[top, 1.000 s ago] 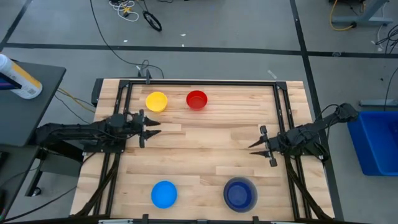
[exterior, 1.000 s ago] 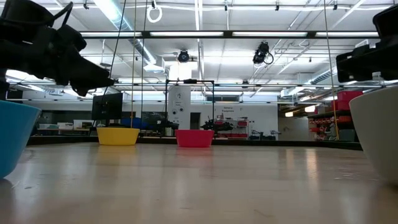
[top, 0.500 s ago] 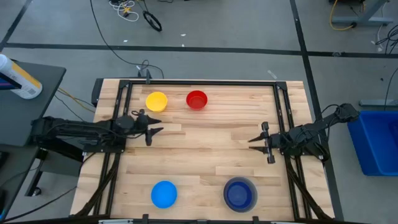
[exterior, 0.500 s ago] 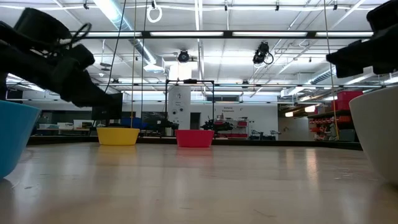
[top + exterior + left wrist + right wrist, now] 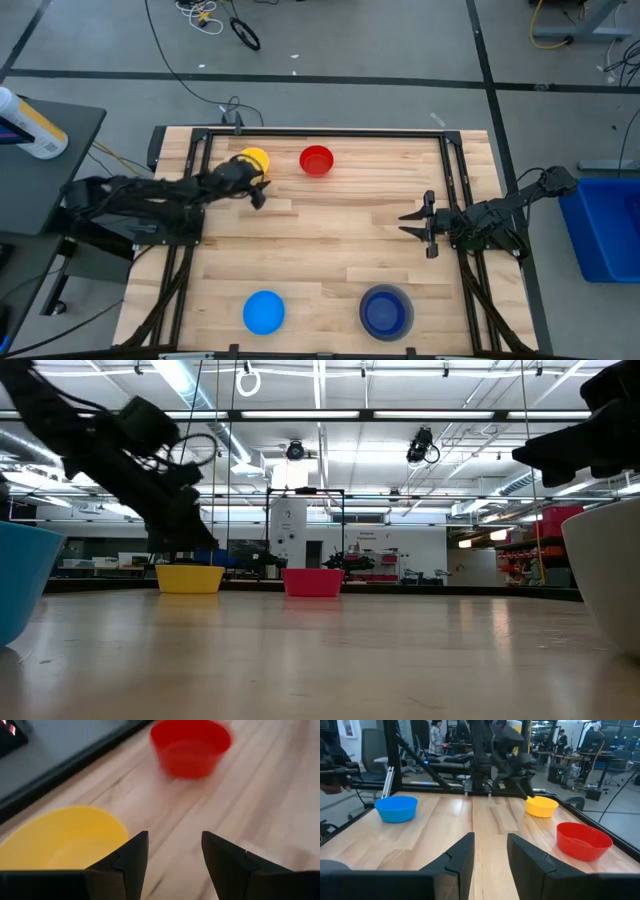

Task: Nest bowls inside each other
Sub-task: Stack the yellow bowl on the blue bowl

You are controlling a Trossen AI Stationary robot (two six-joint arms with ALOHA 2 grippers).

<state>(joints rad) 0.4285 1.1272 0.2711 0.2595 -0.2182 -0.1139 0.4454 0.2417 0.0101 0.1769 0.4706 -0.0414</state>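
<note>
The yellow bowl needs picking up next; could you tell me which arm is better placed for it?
Left. Its open gripper hangs right beside the yellow bowl, while the right gripper waits across the table.

two bowls (image 5: 316, 160) far side; two near

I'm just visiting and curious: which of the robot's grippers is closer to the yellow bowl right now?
The left. The left gripper hangs open right at the yellow bowl, partly over it. The right gripper waits open far across the table.

yellow bowl (image 5: 254, 158) half hidden under left tool (image 5: 256, 190), grey bowl (image 5: 606, 575) cut off at frame edge
</note>
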